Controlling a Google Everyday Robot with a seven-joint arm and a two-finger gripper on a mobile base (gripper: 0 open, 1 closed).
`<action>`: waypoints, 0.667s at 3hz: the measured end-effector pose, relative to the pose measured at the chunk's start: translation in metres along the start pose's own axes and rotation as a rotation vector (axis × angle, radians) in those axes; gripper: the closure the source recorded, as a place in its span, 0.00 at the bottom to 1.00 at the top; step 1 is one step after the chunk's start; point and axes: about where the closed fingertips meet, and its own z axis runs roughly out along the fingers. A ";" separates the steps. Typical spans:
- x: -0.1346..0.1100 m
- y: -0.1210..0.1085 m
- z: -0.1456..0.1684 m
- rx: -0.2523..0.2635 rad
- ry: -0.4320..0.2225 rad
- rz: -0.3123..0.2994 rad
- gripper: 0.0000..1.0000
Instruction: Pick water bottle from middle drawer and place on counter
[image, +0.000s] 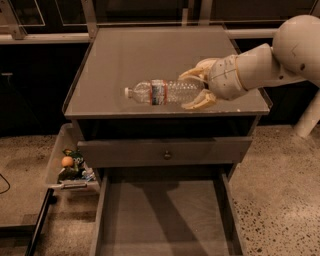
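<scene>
The water bottle (160, 92) is clear and ribbed, with a white cap and a red-and-blue label. It lies level, cap to the left, just over the front part of the grey counter (145, 50). I cannot tell whether it touches the surface. My gripper (192, 90) reaches in from the right and is shut on the bottle's base end, one finger above and one below. The middle drawer (165, 220) is pulled out wide open below and shows a bare flat bottom.
A closed drawer front with a small round knob (165, 154) sits under the counter. A pale plastic bin of colourful toys (70, 165) stands at the cabinet's left. My white arm (280, 55) covers the counter's right rear. Speckled floor (280, 185) lies on the right.
</scene>
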 end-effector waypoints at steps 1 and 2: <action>0.014 -0.030 0.011 0.088 -0.057 0.090 1.00; 0.030 -0.069 0.030 0.156 -0.144 0.212 1.00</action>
